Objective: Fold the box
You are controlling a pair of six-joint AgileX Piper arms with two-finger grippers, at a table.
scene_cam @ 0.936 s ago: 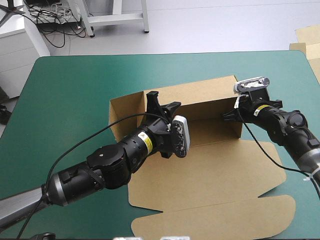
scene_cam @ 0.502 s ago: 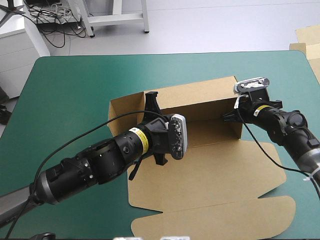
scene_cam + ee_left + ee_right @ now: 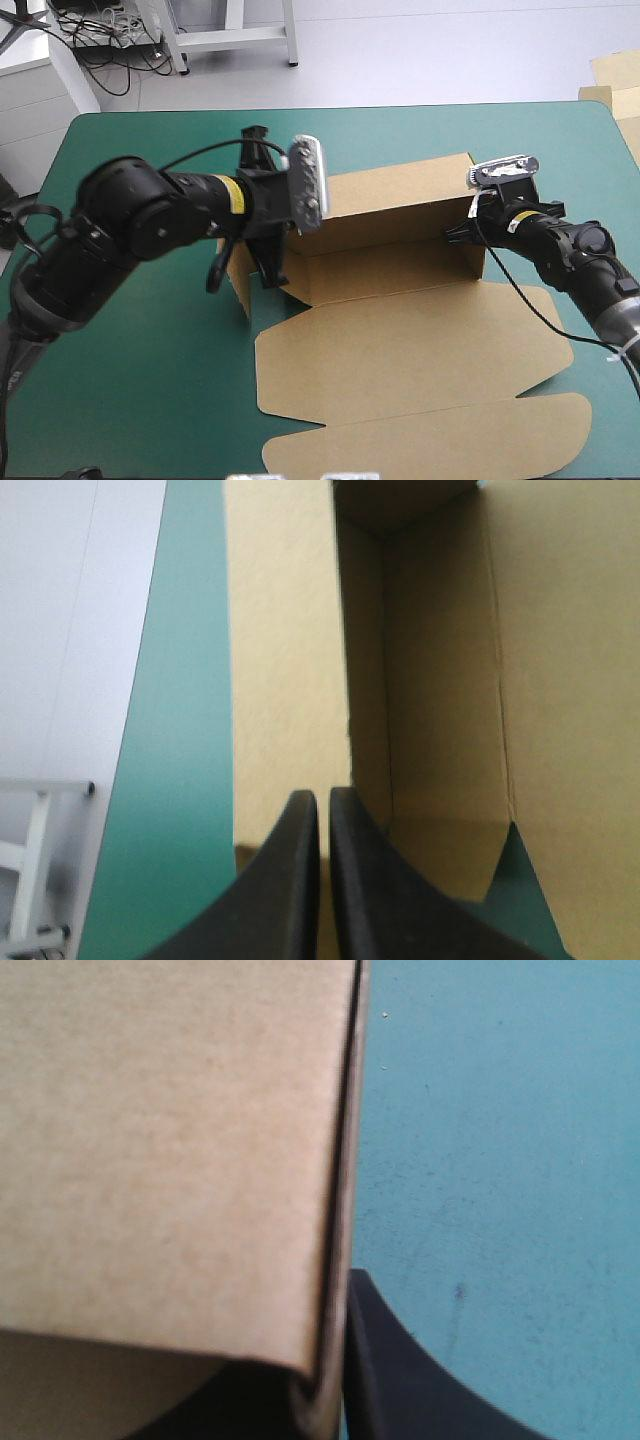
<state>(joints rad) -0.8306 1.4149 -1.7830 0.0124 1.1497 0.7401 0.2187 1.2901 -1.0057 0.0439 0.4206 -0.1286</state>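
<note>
Swung my left gripper (image 3: 322, 805) to the 1 box's (image 3: 400, 340) left end; only my right gripper (image 3: 462, 232), of 2 total, clamped board.

The left arm arches up, its gripper (image 3: 322, 798) all but closed above the box (image 3: 400, 330), while the low right arm's gripper (image 3: 463, 232) pinches the box's right end.

Bright, even light, seemingly overhead; soft shadow inside the box (image 3: 400, 340).
</note>
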